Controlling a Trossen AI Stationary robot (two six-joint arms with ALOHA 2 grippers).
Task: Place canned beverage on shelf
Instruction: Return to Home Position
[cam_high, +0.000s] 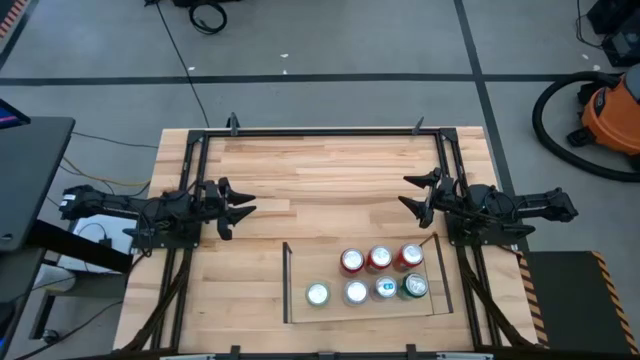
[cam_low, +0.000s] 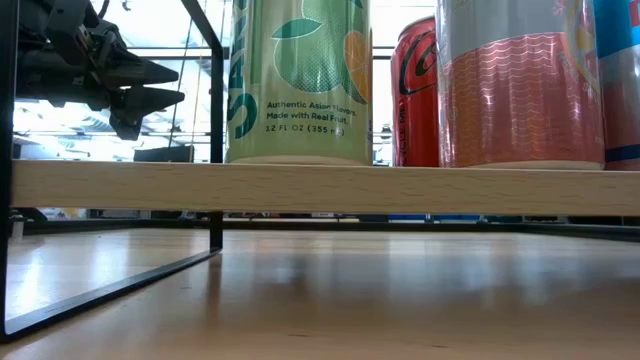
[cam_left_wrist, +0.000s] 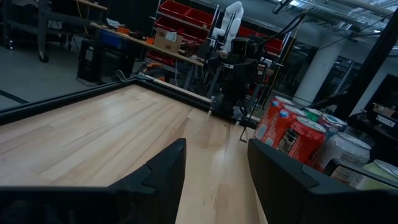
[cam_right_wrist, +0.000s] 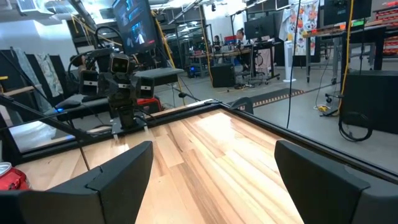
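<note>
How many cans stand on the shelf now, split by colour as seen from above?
Red cans, back row of the shelf: 3
Light green can, front row: 1
White can, front row: 1
Blue-topped can, front row: 1
Dark green can, front row: 1
Total: 7 cans

two matte black arms, each built of chunky, boxy jointed segments that narrow towards the wrist. the left gripper (cam_high: 243, 206) and right gripper (cam_high: 408, 192) carry broad, wedge-shaped dark fingers (cam_right_wrist: 118, 174) with flat, angular faces and hard edges.
</note>
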